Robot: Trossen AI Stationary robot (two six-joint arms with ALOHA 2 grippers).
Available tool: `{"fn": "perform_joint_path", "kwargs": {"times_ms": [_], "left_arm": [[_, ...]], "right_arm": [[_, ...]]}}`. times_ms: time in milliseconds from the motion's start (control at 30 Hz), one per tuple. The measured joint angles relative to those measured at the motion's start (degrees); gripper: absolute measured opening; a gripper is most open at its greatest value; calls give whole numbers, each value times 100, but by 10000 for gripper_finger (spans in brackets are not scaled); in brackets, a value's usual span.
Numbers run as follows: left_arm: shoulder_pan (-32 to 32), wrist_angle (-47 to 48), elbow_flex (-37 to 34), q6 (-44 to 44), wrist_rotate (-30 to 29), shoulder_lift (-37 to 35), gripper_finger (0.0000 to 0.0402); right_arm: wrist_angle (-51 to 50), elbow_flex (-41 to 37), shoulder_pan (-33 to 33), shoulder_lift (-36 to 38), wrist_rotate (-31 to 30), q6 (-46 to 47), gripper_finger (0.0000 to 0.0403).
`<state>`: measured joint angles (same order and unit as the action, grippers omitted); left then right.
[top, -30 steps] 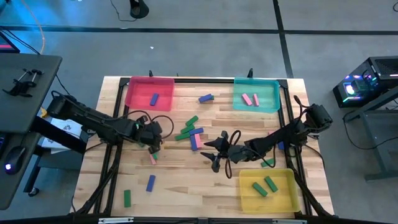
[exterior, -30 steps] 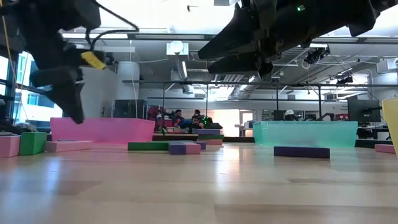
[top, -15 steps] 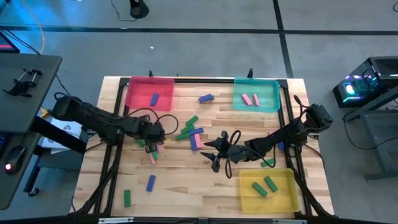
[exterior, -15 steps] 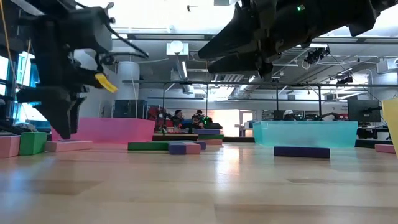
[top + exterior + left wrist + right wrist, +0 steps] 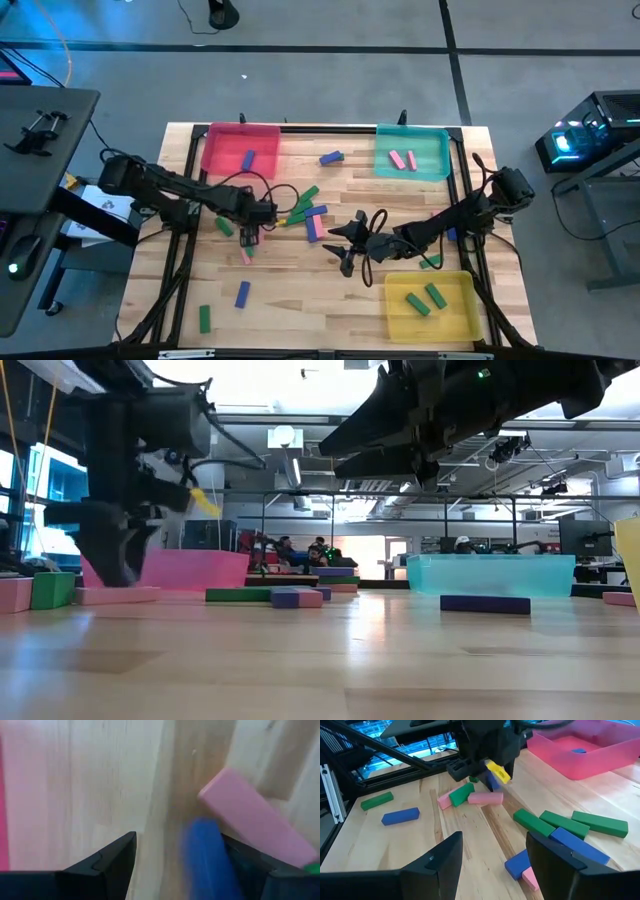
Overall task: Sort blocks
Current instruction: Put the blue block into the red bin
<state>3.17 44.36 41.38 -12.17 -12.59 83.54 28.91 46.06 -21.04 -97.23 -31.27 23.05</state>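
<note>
Left gripper (image 5: 250,235) tipped down at the table, fingers spread. Right gripper (image 5: 342,243) hangs raised off to its side, fingers parted.

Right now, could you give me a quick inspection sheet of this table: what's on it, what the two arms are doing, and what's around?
Surface: wooden table, black frame along its edges.
Job's things: pink tray holds one blue block; teal tray holds two pink blocks; yellow tray holds two green blocks. Green, pink and blue blocks lie loose mid-table and near the front left.
Clutter: nothing seen.
Grippers: left gripper open, low over a blue block beside a pink block; right gripper open, empty, raised mid-table.
Cables: black loops on both arms.
Surroundings: desks and equipment at both sides; people sit far behind.
</note>
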Motion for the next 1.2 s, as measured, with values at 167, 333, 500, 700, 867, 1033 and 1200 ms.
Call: {"fn": "perform_joint_path", "kwargs": {"times_ms": [167, 333, 500, 700, 867, 1033, 1200], "left_arm": [[-131, -54, 400, -74, -320, -45, 243], [-232, 261, 800, 132, -320, -56, 242], [-464, 1107, 925, -246, -296, -58, 242], [-1094, 1157, 497, -841, 134, -49, 242], [-1553, 471, 81, -873, 782, -24, 242], [-1768, 26, -62, -873, 1222, -41, 239], [-1784, -195, -102, -873, 1178, -45, 219]], "right_arm": [[-37, 0, 0, -15, -2, 4, 204], [-62, 0, -2, -106, 7, 56, 204], [-22, 0, -2, -255, 32, 156, 204], [262, 0, -2, -454, 45, 214, 204], [326, 0, -12, -457, 116, 159, 204], [393, 0, -13, -457, 148, 94, 204], [400, 0, -11, -457, 162, 92, 204]]}}
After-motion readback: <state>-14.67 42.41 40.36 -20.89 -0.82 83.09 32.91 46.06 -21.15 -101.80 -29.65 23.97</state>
